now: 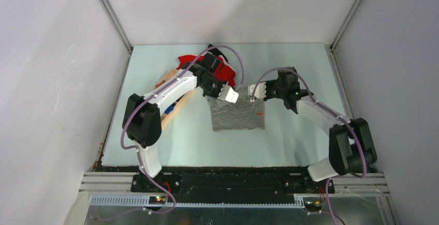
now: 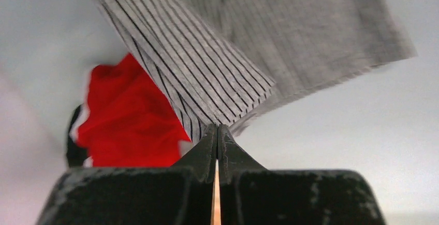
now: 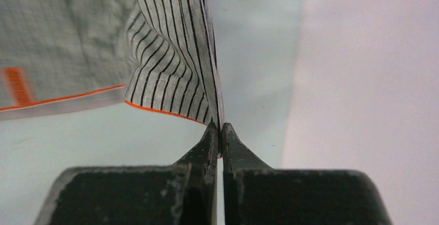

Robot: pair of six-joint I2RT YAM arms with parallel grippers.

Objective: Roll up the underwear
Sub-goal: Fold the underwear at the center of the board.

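Note:
The grey-and-white striped underwear [image 1: 237, 115] lies mid-table, its far edge lifted. My left gripper [image 1: 226, 99] is shut on its far left corner; in the left wrist view the gripper [image 2: 218, 130] pinches the striped cloth [image 2: 207, 75], which rises up and away. My right gripper [image 1: 252, 95] is shut on the far right corner; in the right wrist view the gripper [image 3: 218, 130] pinches a fold of striped cloth [image 3: 171, 64] with an orange hem. The rest of the garment lies flat on the table.
A bright red cloth [image 1: 220, 69] with dark trim lies behind the left gripper, also in the left wrist view [image 2: 129, 116]. A wooden piece [image 1: 173, 108] lies under the left arm. White walls enclose the pale table [image 1: 290, 142].

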